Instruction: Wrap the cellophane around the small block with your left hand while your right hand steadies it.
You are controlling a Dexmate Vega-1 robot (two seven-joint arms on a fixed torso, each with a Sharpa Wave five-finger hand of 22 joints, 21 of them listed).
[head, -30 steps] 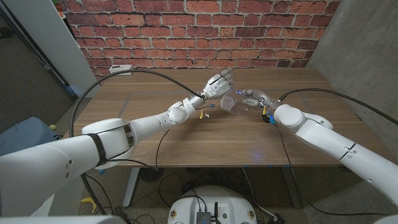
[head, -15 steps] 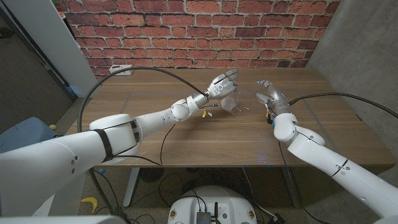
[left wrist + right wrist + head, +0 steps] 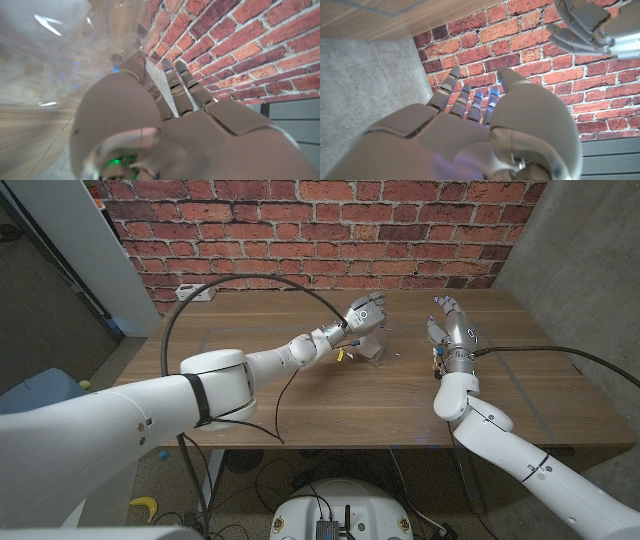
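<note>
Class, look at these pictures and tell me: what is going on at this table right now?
A two-armed robot is working at a wooden table. Its left hand is at the clear cellophane, which lies crumpled around something on the table; the block itself cannot be made out. The right hand is raised apart from it, fingers spread, holding nothing, so it is not steadying the bundle.

Count: 2 robot hands, left hand [image 3: 362,315] centre frame, right hand [image 3: 449,328] right of centre. 1 cellophane sheet [image 3: 372,346] at centre. 1 wooden table [image 3: 300,395]. 1 power strip [image 3: 195,291], upper left.
</note>
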